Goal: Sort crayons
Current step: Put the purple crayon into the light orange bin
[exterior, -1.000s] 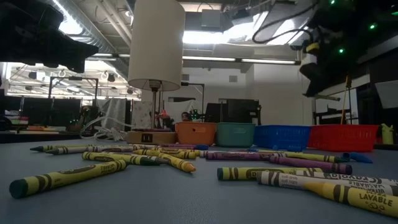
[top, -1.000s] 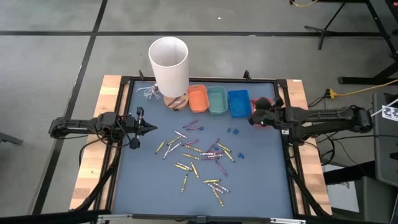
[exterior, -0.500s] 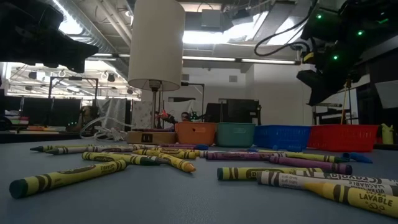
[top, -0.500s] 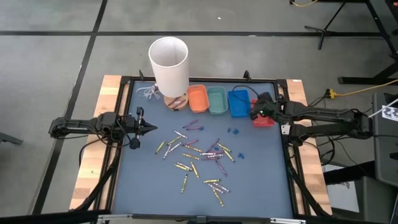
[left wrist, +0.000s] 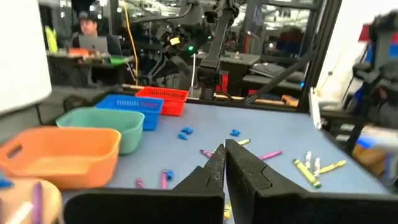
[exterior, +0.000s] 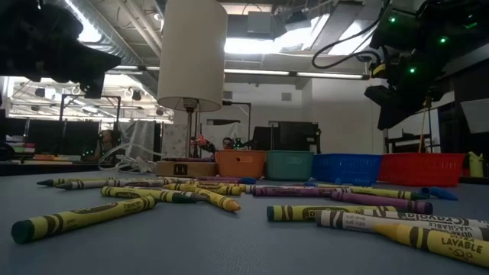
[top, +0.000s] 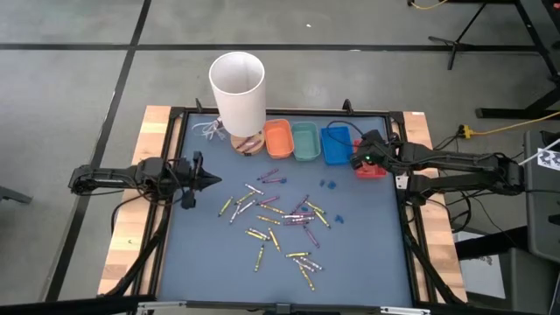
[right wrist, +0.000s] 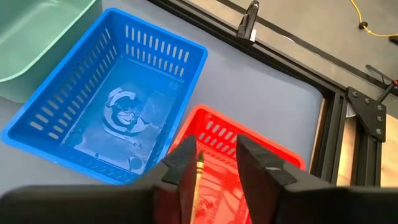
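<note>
Right gripper point(right wrist: 214, 163) above red basket point(right wrist: 268, 153), fingers parted; 1 thin yellowish crayon point(right wrist: 198, 175) visible between them, grip uncertain; blue basket point(right wrist: 106, 124) just beside. Left gripper point(left wrist: 224, 163) clenched, empty; loose crayons point(top: 278, 219) scattered ahead of it.

Left arm just waits at the table's left edge, left gripper point(top: 213, 182) pinched closed. Right arm stretches in from the right, right gripper point(right wrist: 214, 163) at the far right with fingers parted.

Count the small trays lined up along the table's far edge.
4, left to right beside the lamp: orange tray, green tray, blue basket, red basket, partly hidden under the right pincer.
</note>
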`<control>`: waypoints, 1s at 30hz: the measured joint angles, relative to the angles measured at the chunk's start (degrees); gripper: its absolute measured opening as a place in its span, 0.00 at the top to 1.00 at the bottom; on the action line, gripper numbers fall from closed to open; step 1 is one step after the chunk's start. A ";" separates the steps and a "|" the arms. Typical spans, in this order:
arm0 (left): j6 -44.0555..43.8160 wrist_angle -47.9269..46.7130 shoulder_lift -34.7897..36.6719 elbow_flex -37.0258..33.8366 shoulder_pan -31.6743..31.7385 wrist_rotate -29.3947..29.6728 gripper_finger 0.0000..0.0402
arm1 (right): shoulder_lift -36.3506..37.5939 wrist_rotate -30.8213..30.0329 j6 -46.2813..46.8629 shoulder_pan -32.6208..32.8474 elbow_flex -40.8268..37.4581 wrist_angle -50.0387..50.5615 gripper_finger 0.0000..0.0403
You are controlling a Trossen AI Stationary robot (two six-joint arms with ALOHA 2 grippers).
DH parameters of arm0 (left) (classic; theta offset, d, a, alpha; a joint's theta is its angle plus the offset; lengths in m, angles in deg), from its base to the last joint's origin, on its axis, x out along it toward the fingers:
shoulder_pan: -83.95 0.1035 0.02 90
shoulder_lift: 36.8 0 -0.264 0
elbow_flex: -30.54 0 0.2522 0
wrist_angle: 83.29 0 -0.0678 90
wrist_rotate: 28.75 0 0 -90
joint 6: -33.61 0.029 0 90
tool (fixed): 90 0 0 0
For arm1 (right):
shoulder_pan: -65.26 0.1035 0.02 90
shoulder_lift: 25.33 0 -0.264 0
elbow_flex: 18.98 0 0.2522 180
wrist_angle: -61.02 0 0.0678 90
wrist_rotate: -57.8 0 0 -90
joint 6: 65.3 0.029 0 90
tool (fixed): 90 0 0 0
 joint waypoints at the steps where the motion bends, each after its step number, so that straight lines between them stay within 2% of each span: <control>1: -1.78 0.00 -0.01 0.00 0.00 0.01 1.00 | 0.00 0.00 0.00 0.01 0.00 0.00 0.70; 10: -14.15 2.64 -2.64 0.00 -0.63 1.70 1.00 | 0.00 0.00 -0.02 0.01 0.00 0.00 0.69; 16: -11.23 17.15 -11.93 0.19 -4.46 2.21 1.00 | 0.00 0.00 -0.02 0.01 0.00 0.00 0.69; 23: -6.51 19.21 -23.98 5.25 -8.32 7.32 0.99 | 0.00 0.00 -0.03 0.01 0.00 -0.01 0.69; 26: -6.56 19.28 -27.99 8.50 -8.92 7.34 0.95 | 0.00 0.00 -0.03 0.01 0.00 -0.02 0.69; 30: -6.49 19.47 -33.24 13.02 -9.33 7.39 0.83 | 0.00 0.00 -0.03 0.01 0.00 -0.03 0.69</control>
